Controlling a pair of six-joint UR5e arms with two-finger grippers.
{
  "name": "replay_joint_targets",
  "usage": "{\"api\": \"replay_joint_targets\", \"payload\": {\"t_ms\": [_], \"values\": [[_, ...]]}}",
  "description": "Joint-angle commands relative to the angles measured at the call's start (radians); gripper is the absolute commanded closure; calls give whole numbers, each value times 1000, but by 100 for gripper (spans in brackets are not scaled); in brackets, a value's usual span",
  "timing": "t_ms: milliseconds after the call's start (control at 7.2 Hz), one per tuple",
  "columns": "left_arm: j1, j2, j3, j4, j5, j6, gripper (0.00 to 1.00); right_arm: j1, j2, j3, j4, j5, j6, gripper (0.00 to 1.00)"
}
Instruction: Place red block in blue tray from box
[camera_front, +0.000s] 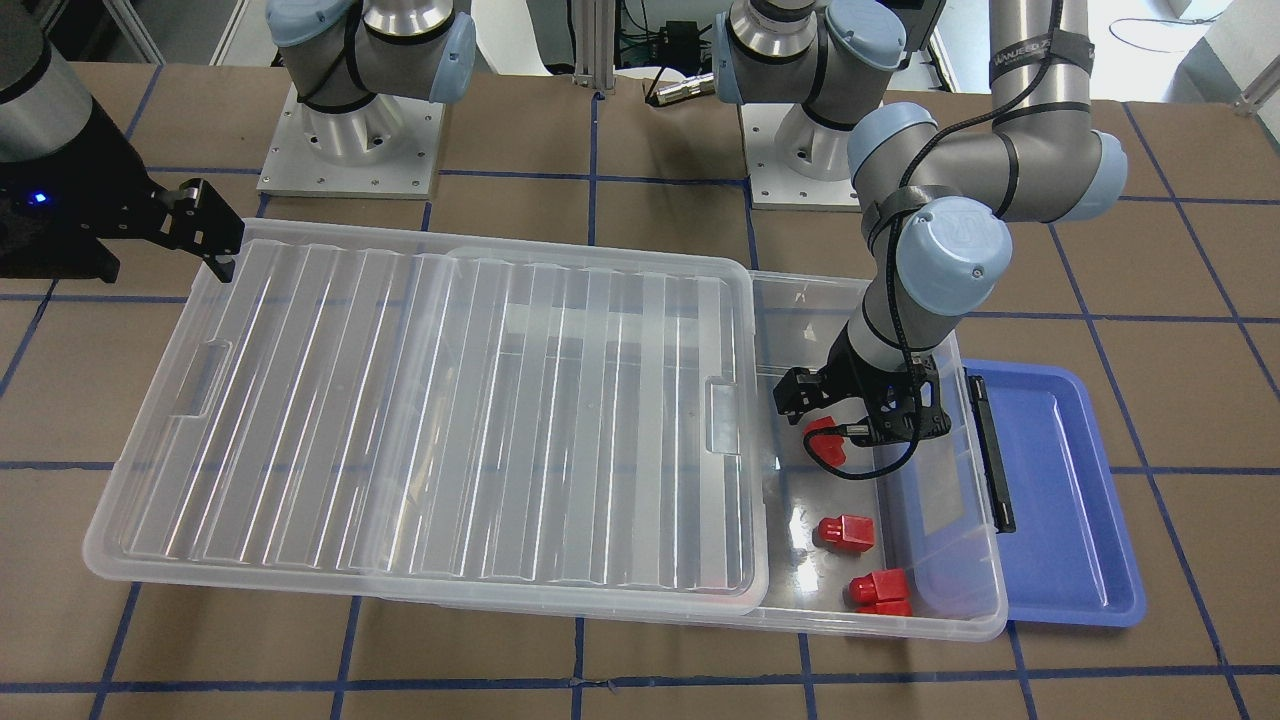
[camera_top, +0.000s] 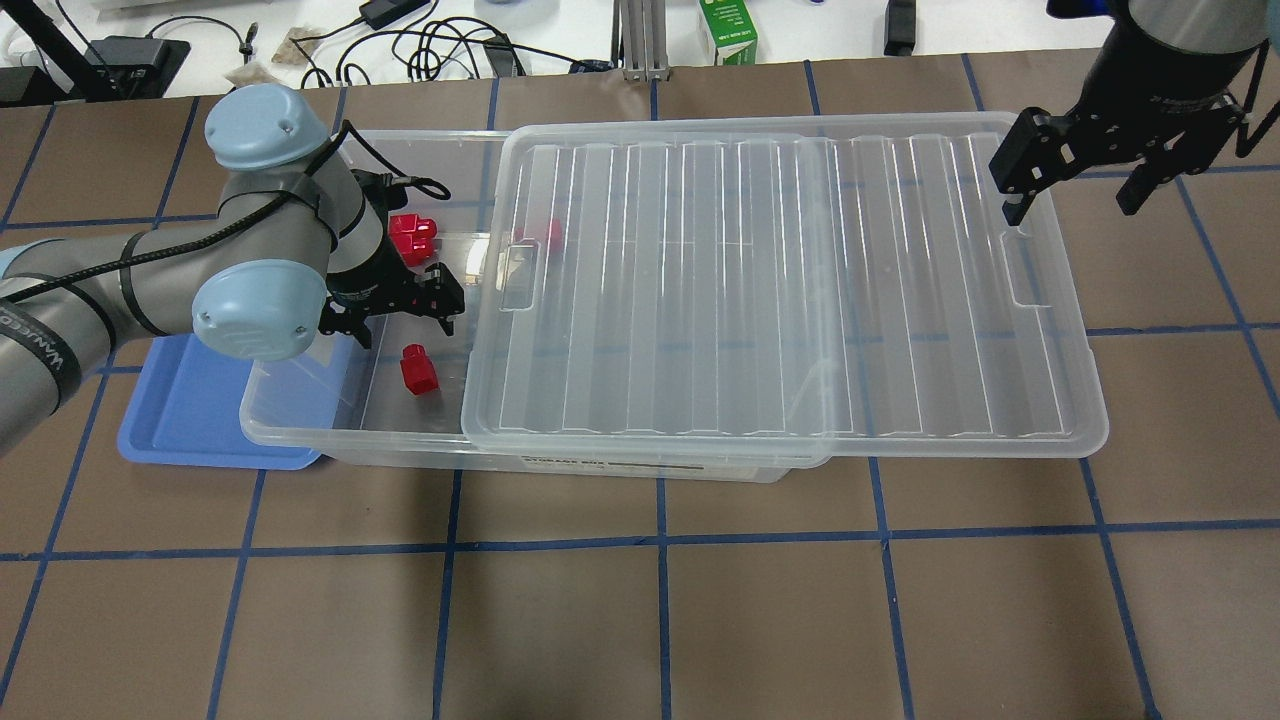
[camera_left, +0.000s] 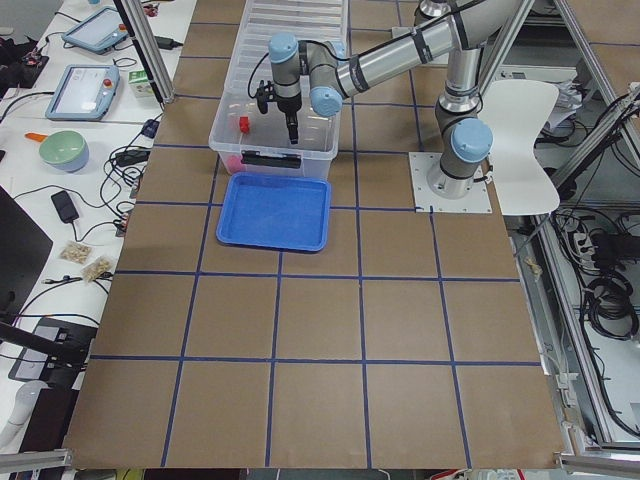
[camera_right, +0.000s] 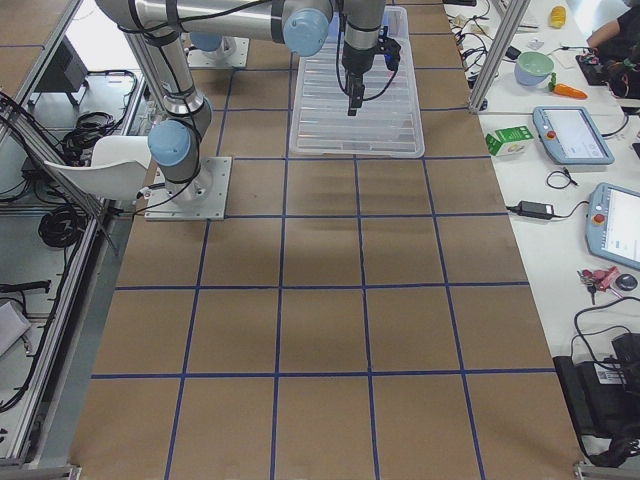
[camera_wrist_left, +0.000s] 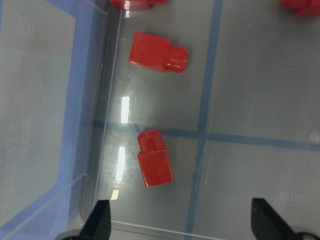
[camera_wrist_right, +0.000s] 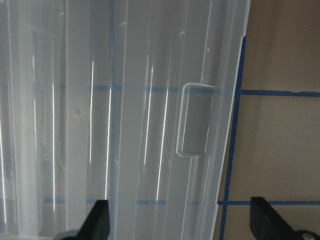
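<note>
I have the left gripper (camera_wrist_left: 183, 221) down in the uncovered end of the box (camera_top: 300, 432), its jaws wide apart and holding nothing. A red block (camera_wrist_left: 155, 166) lies on the box floor between them. The tray (camera_top: 185, 420) sits at that end. The right gripper (camera_top: 1072, 200) hangs spread over the lid (camera_top: 780, 290)

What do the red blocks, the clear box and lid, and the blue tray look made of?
Small red block: probably hard moulded plastic, smooth, faint gloss. Large clear box and ribbed lid: glossy transparent plastic; blue tape lines show through, lights glare off it. Shallow blue tray: opaque plastic, seemingly; smooth sheen, rounded moulded rim.
</note>
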Motion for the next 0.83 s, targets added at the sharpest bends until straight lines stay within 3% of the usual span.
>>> {"api": "replay_joint_targets", "payload": {"t_ms": [0,694], "values": [[5,-22,-23,43,0,6,0,-9,0,17,-8,0,-3,0],[10,-74,-37,48,3,-4,0,-11,-5,56,-5,0,4,0]]}}
